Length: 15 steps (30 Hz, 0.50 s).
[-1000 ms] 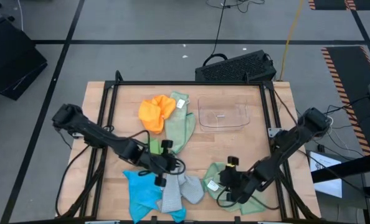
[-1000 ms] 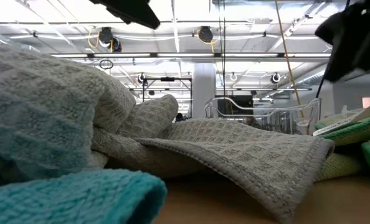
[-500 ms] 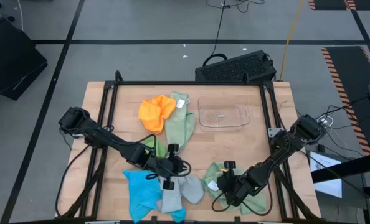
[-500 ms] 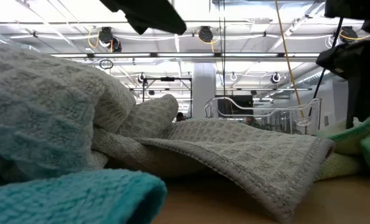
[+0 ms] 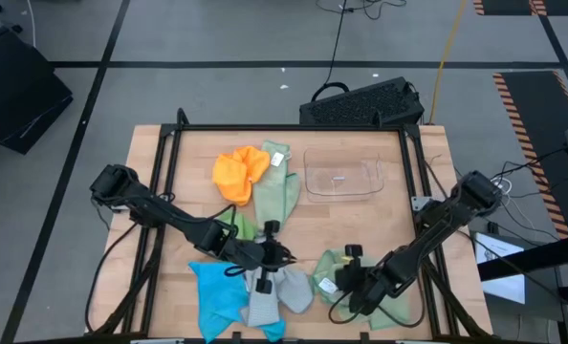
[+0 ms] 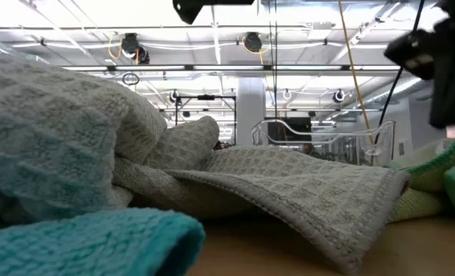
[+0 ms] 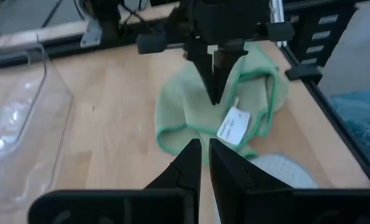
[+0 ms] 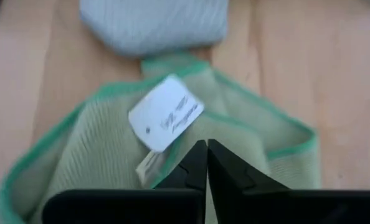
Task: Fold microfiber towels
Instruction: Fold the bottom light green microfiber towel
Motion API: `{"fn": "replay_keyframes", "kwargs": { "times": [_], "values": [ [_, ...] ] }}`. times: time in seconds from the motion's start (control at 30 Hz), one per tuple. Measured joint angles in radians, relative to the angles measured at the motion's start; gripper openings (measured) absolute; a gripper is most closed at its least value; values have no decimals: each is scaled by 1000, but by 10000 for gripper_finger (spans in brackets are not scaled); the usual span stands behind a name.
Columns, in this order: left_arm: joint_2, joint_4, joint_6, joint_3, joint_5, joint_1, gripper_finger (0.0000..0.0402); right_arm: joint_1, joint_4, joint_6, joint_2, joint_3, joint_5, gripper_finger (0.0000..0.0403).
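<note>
Hovering over the pale green towel, the closed right gripper hides the fold underneath

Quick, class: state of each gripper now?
Left gripper: fingers shut, holding nothing visible, above the table.
Right gripper: fingers shut, holding nothing, above the pale green microfiber towel with white tag.

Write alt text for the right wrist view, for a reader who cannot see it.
The right gripper, fingers shut, hovers over a pale green towel with a darker green border, beside its white tag. The towel lies crumpled on a wooden table, and a grey towel lies just beyond it.
</note>
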Motion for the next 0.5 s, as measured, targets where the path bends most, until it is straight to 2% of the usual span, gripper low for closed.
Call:
{"fn": "replay_keyframes", "kwargs": {
  "times": [0.1, 0.27, 0.4, 0.5],
  "values": [
    [21, 45, 23, 0, 0, 0, 35, 2, 0, -4, -34, 0, 32, 1],
    [102, 148, 107, 0, 9, 1, 39, 2, -5, 26, -60, 1, 13, 4],
    [178, 248, 126, -1, 11, 12, 65, 26, -6, 68, -59, 0, -26, 17],
    [216, 273, 126, 0, 11, 22, 94, 64, -13, 136, -58, 0, -64, 45]
  ]
}}
